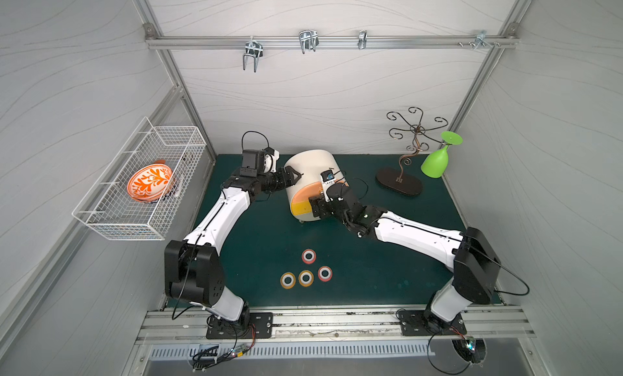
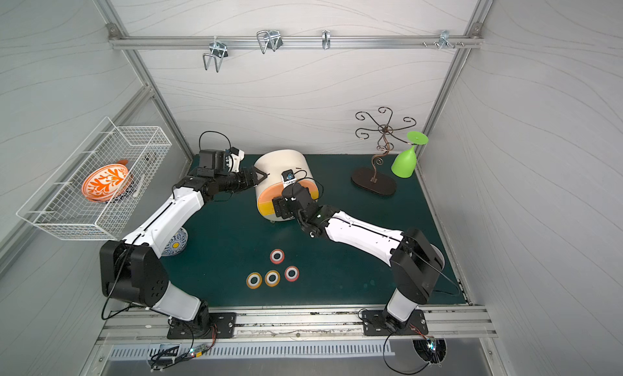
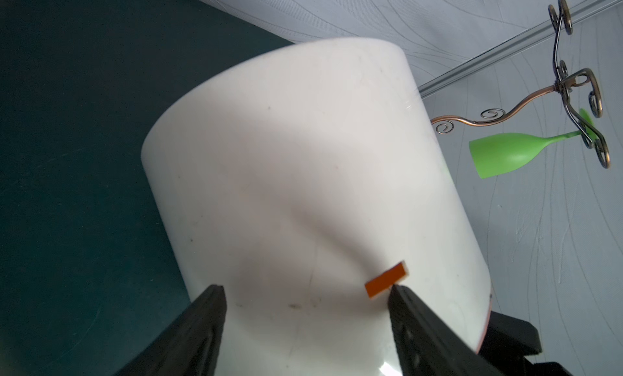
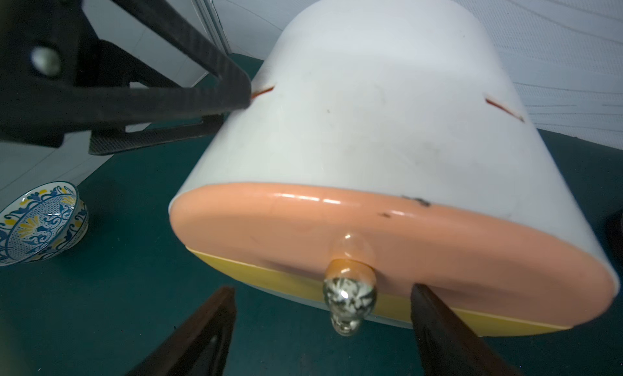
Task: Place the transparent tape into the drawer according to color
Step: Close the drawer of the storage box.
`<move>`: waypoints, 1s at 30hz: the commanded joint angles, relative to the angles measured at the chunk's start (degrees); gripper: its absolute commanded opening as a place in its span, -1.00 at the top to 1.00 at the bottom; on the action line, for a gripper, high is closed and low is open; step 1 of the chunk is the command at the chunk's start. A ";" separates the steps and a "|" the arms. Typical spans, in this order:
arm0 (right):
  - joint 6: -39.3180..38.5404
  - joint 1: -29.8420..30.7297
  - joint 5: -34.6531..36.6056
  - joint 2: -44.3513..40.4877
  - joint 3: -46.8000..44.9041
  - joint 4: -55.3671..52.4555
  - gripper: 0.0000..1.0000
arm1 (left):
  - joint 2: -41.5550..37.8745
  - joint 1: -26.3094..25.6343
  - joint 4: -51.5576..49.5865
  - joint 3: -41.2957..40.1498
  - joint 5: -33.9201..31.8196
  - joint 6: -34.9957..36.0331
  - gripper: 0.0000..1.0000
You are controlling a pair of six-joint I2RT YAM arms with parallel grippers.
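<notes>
Right gripper [image 4: 322, 288] is released, jaws spread wide with the knob [image 4: 349, 286] between them, low centre of the wrist frame, and neither jaw is touching it. That knob is on the peach drawer [image 4: 371, 229], which is shut. The yellow drawer [image 4: 269, 276] is shut right under it.

Left gripper [image 3: 305, 288] is released too and empty. Its tips look pressed on the white side of the cabinet [image 1: 310, 165], centre of the top view, so I read it as a brace.

No tape in hand. Four rolls lie flat on the bench [image 1: 387, 273], lower middle of the top view. There's a red roll [image 1: 308, 256] at the top of the cluster and the other red roll [image 1: 325, 273] at its right. An orange roll [image 1: 306, 278] sits in the middle, and the other orange roll [image 1: 287, 280] is at the left. No purple ones anywhere I can see.

So the step looks like grabbing the knob and opening the peach drawer, which I'd guess is for the reds.

How I'd do it:
- Shift a touch so the knob is dead centre between the jaws. It sits closer to one side right now.
- Close behind the bulb, on the neck, because that glassy ball looks slippery.
- Pull straight out along the drawer's line, slowly, no twisting.
- Lean on the left brace, or the whole cabinet likely slides with the pull.
</notes>
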 commanded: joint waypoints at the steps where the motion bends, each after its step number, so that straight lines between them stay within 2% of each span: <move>1: -1.43 -0.66 1.18 1.45 1.97 2.98 -0.71 | 1.08 -0.26 -0.30 1.24 0.86 1.01 -0.60; 7: -0.02 -0.67 0.49 0.12 -0.05 2.11 -0.72 | 1.31 -0.17 -0.39 1.22 0.91 1.23 -0.61; 14: 2.10 -1.56 -2.14 -5.61 -13.70 9.16 -0.72 | 1.47 0.30 -0.04 1.09 1.25 1.10 -0.62; 18: 1.03 -3.42 -4.23 -6.48 -18.89 14.26 -0.65 | 1.69 0.36 0.19 0.79 1.46 1.01 -0.62; 25: -1.42 -5.78 -9.05 -4.36 -20.35 19.82 -0.50 | 1.77 0.37 0.22 0.53 1.52 1.09 -0.62; 30: -1.91 -6.09 -10.40 -2.78 -19.19 21.23 -0.48 | 1.87 0.63 0.22 0.57 1.68 1.18 -0.62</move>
